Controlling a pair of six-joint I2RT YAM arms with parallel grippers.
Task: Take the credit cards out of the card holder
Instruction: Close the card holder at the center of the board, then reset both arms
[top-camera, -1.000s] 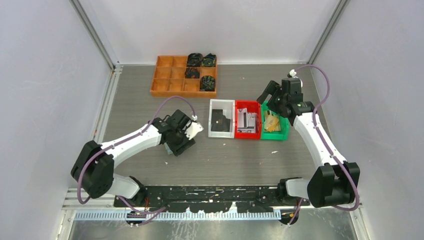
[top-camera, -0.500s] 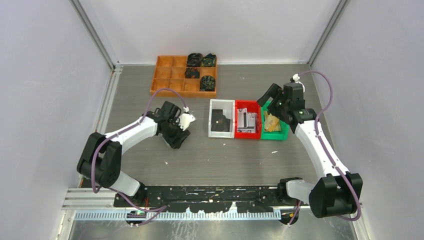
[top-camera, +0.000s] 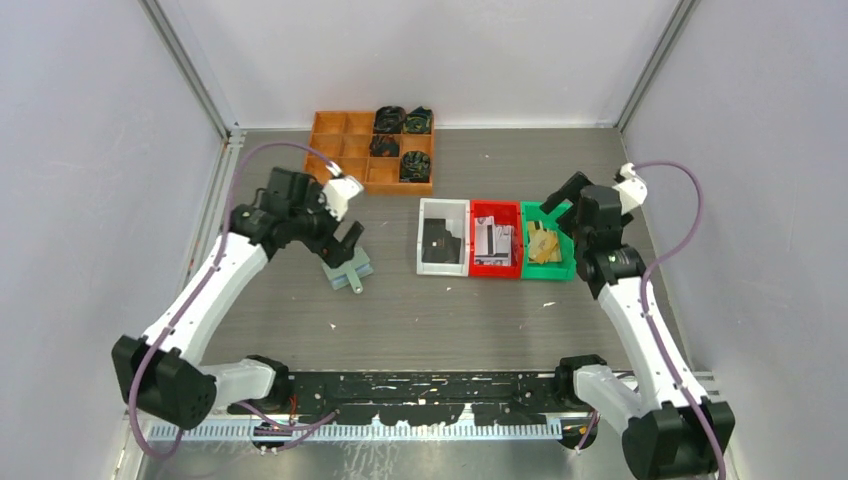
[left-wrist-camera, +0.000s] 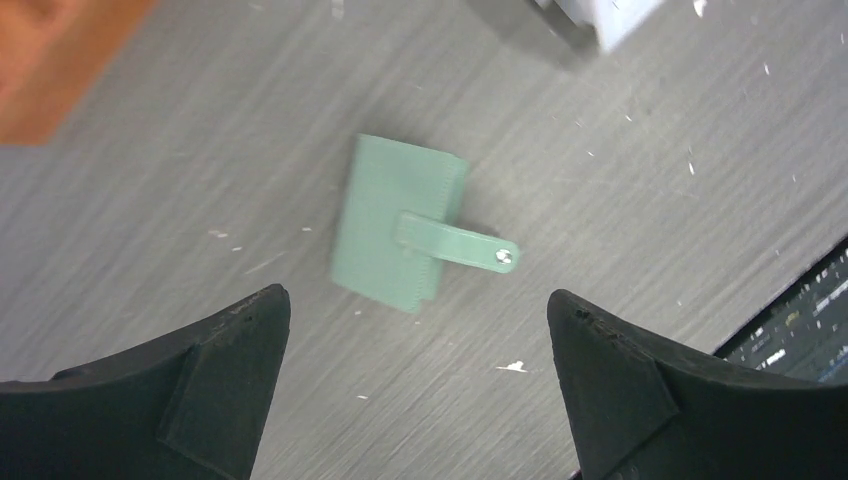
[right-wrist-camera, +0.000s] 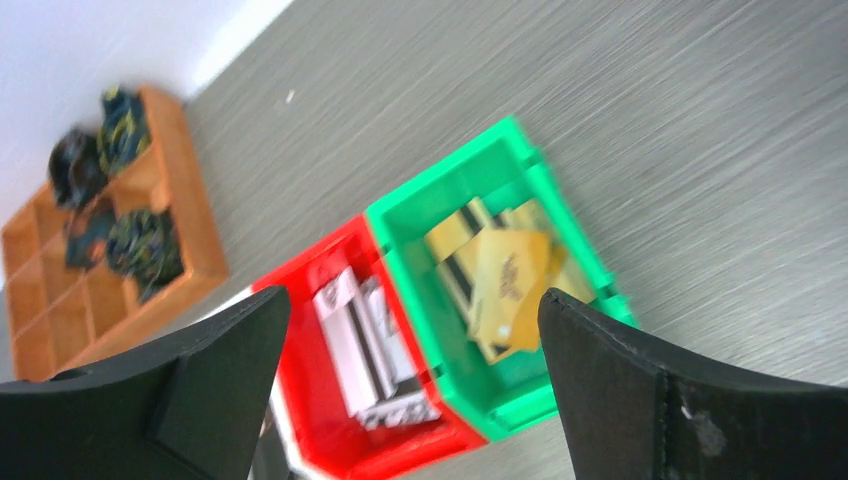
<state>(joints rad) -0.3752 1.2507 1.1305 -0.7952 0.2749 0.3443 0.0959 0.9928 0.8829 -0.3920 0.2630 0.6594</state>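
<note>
High rear overview; left wrist slanting down on the card holder (left-wrist-camera: 375, 230), right wrist obliquely over the green bin (right-wrist-camera: 445, 165).

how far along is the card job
Looks nearly done: tan cards lie in the green bin, pale ones in the red bin, dark ones in the white bin. In hand: nothing; the left tool and right tool are open, and the holder lies folded on the table. Left: whether the holder hides another card cannot be seen.
</note>
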